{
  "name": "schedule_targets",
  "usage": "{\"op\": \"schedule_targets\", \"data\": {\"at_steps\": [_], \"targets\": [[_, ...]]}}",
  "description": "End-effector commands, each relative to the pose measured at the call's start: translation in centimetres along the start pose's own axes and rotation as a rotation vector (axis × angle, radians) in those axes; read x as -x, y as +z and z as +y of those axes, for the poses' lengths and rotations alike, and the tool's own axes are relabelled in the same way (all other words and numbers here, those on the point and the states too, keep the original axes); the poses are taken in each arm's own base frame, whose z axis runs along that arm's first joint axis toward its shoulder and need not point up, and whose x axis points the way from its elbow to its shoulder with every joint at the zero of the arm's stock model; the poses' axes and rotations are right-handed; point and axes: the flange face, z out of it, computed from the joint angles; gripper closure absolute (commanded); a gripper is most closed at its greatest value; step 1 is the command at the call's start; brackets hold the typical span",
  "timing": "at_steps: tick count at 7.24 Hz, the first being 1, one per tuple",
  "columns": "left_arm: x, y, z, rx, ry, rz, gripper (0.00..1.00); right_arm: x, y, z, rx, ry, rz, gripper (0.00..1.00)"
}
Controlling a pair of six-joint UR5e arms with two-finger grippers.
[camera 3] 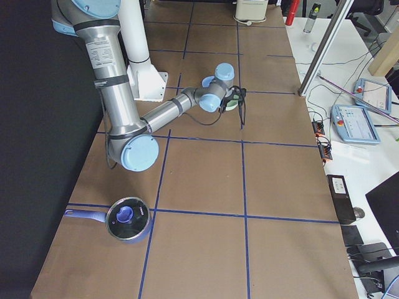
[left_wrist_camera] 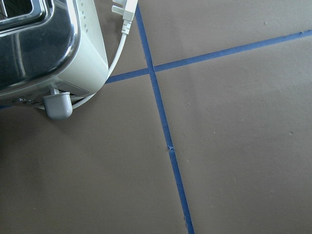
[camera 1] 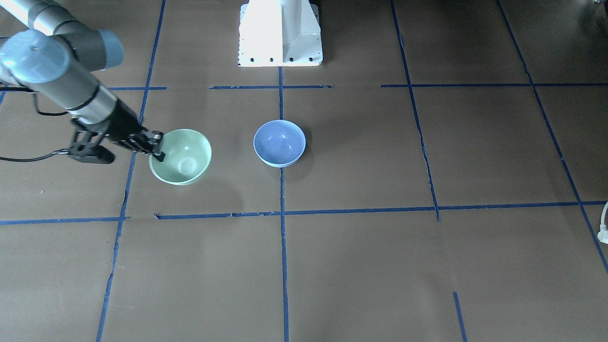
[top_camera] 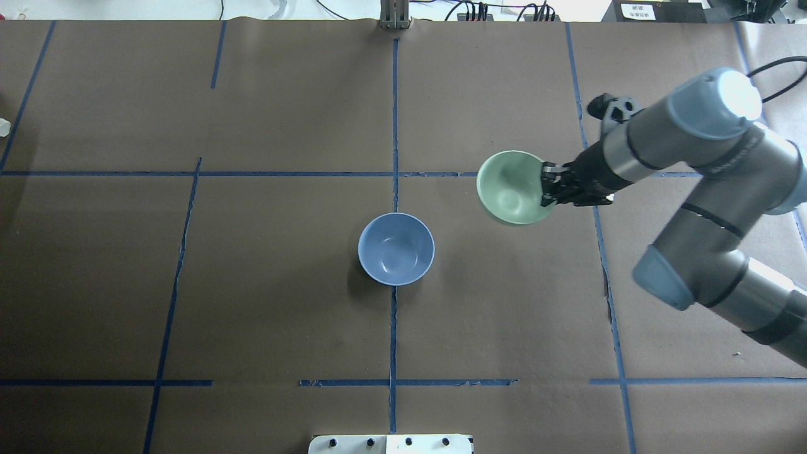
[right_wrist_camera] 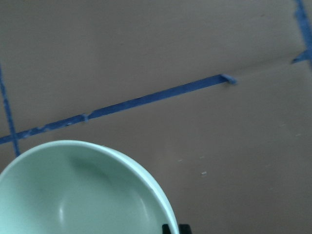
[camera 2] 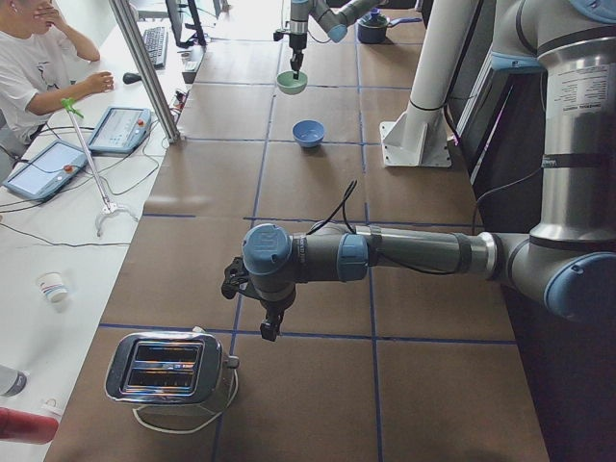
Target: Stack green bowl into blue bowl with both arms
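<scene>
The green bowl (camera 1: 183,156) hangs from my right gripper (camera 1: 159,147), which is shut on its rim; the bowl looks lifted slightly off the table. In the overhead view the green bowl (top_camera: 510,188) is to the right of and beyond the blue bowl (top_camera: 396,248), apart from it, with my right gripper (top_camera: 545,188) on the rim's right side. The blue bowl (camera 1: 279,142) stands upright and empty on the centre tape line. The right wrist view shows the green bowl (right_wrist_camera: 73,195) close up. My left gripper (camera 2: 269,327) points down near a toaster; I cannot tell whether it is open or shut.
A chrome toaster (camera 2: 168,369) with a white cord stands at the table's left end, also in the left wrist view (left_wrist_camera: 39,48). A lidded blue pot (camera 3: 128,218) sits at the right end. The white pedestal (camera 1: 280,33) stands at the robot's side. An operator (camera 2: 29,58) sits beside the table.
</scene>
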Motion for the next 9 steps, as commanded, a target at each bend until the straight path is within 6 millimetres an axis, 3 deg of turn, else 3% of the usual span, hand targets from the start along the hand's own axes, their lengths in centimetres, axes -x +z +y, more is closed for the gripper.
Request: {"op": "schedule_targets", "data": {"at_steps": [1, 2, 3, 6, 9], "targets": [[0.0, 0.0, -0.1, 0.0, -0.004, 0.0, 0.0, 11.9, 1.7, 6.7, 0.025, 0.089, 0.001, 0.93], [0.0, 0.0, -0.1, 0.0, -0.004, 0.0, 0.0, 12.3, 3.5, 9.1, 0.019, 0.092, 0.014, 0.89], [0.0, 0.0, -0.1, 0.0, -0.004, 0.0, 0.0, 12.2, 5.5, 10.3, -0.01, 0.094, 0.039, 0.85], [-0.2, 0.0, -0.1, -0.003, -0.006, 0.012, 0.0, 11.9, 7.0, 10.7, -0.008, 0.1, 0.061, 0.77], [-0.3, 0.0, -0.1, -0.007, -0.005, 0.019, 0.0, 12.2, 7.8, 11.8, -0.009, 0.102, 0.065, 0.77]]}}
